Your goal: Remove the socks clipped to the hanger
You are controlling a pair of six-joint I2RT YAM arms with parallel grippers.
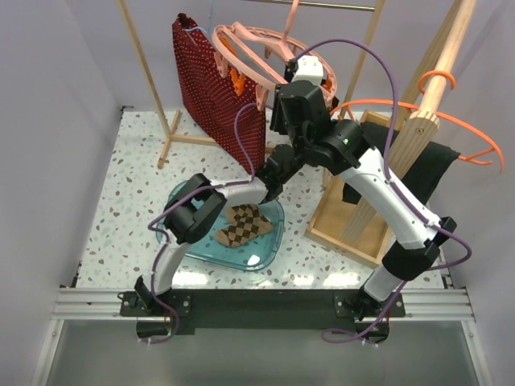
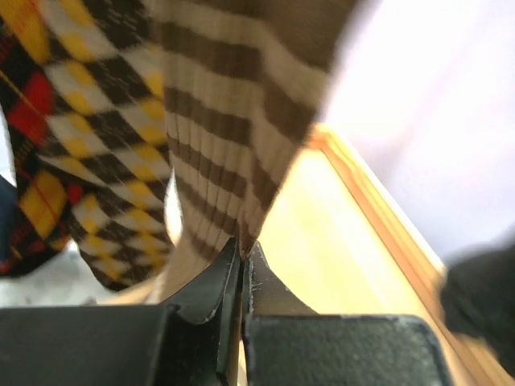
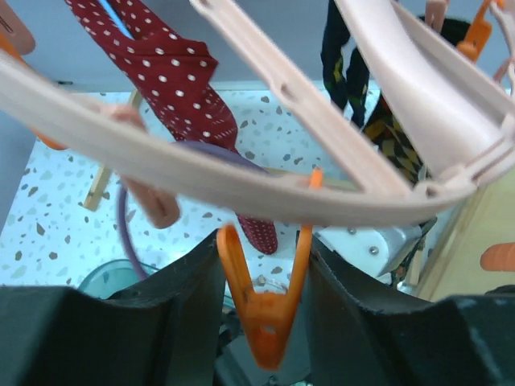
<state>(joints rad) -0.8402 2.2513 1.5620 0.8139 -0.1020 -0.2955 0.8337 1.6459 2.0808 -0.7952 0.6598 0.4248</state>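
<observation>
The salmon-pink hanger hangs tilted at the back; its ring crosses the right wrist view. My right gripper is partly open around the two handles of an orange peg under the ring. My left gripper is shut on the lower edge of a brown-and-tan striped sock hanging above it. A dark sock with yellow and red checks hangs beside it. One checkered sock lies in the teal tray. In the top view the left gripper sits under the right arm.
A red white-dotted garment hangs left of the hanger. A wooden rack frame stands on the right with a black cloth and a thin orange hanger. Purple cables loop around both arms.
</observation>
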